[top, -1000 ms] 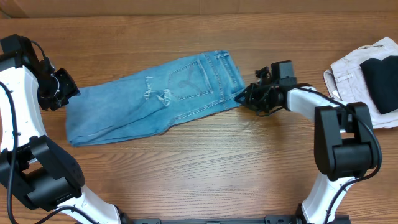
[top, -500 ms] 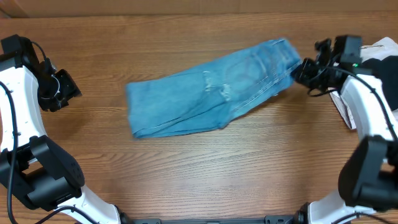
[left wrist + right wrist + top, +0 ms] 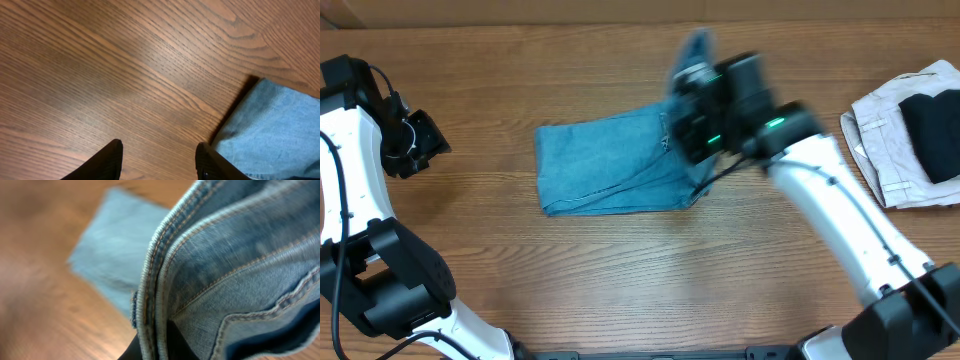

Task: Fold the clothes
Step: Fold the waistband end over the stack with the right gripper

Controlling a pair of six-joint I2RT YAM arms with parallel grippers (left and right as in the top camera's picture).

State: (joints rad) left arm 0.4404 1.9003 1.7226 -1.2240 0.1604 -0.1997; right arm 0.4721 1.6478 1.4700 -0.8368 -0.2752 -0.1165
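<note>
Well, the fold's only half made — the right gripper [image 3: 688, 115], clamped on the waistband, holds that end of the jeans [image 3: 600, 170] raised, well left of the off-white pile [image 3: 880, 130]; the left gripper [image 3: 425, 140], farther left, hangs half-open, empty. Laying flat remains.

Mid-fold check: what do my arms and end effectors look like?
The left arm and right arm have white shells with black joint housings. Black cables run along the left. A green light glows near the right wrist. The left end effector has dark tapered fingers; the right end effector is black, blurred.
</note>
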